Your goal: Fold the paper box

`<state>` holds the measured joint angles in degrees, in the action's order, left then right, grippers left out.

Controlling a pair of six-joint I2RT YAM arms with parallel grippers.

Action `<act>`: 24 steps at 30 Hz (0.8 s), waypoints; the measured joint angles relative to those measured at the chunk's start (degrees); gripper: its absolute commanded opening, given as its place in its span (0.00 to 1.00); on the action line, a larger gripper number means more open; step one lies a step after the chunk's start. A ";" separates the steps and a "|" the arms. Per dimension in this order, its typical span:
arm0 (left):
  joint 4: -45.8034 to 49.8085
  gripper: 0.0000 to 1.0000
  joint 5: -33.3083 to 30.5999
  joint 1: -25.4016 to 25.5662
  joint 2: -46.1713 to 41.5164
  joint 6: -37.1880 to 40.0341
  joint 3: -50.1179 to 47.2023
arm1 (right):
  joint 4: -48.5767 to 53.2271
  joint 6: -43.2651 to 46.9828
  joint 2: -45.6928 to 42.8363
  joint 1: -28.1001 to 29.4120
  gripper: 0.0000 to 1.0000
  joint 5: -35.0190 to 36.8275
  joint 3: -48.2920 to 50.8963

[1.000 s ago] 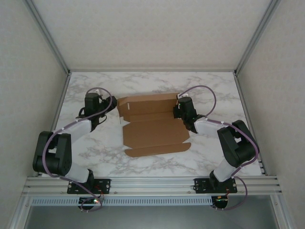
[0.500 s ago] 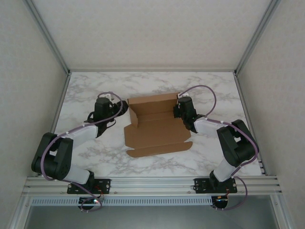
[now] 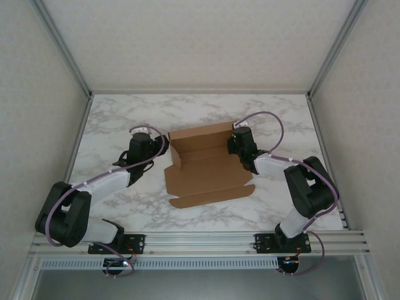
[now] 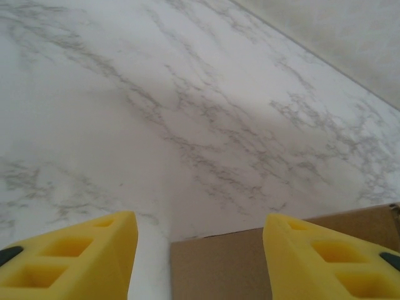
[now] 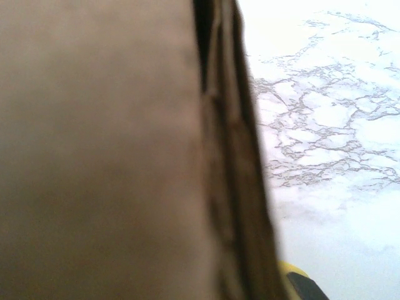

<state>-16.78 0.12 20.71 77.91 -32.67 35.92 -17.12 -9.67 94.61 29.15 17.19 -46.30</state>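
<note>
One wall of the paper box (image 3: pixel 206 172) is clenched by the right claw (image 3: pixel 233 142). The left claw (image 4: pixel 197 230), released, is just outside the opposite wall.

Left gripper (image 4: pixel 199 250) parted, right gripper (image 3: pixel 233 142) clamped, both arms angled inward

paper box (image 3: pixel 206 169): on the table (image 3: pixel 281 119), midway between my two arms.
left gripper (image 3: pixel 162 144): just beside the box's back-left corner, a cardboard edge near my fingers (image 4: pixel 94 256).
right gripper (image 3: pixel 233 142): at its back-right corner, on the side wall.
</note>
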 measured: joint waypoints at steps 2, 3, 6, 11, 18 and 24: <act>2.05 0.56 -1.53 0.24 -1.03 -0.15 -0.70 | 0.04 -0.09 0.02 0.04 0.00 0.37 0.00; 3.10 0.57 -2.19 0.31 -1.55 -0.15 -1.14 | 0.07 -0.24 0.00 0.04 0.00 0.42 0.00; 5.88 0.56 -3.87 0.44 -2.56 -0.11 -1.95 | 0.44 -0.50 0.02 0.04 0.00 0.57 -0.22; 8.59 0.57 -4.46 0.59 -3.21 1.53 -2.16 | 0.72 -0.63 0.09 0.09 0.00 0.57 -0.48; 9.94 0.57 -2.58 1.20 -3.28 5.73 -0.98 | 1.18 -0.63 0.11 0.13 0.00 0.55 -0.70; 10.21 0.59 -1.31 5.90 -2.01 9.38 2.73 | 1.25 -0.63 0.11 0.13 0.00 0.57 -0.70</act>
<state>-6.57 -1.19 26.61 75.90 -23.29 38.65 -15.88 -10.31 94.72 29.28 17.76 -47.00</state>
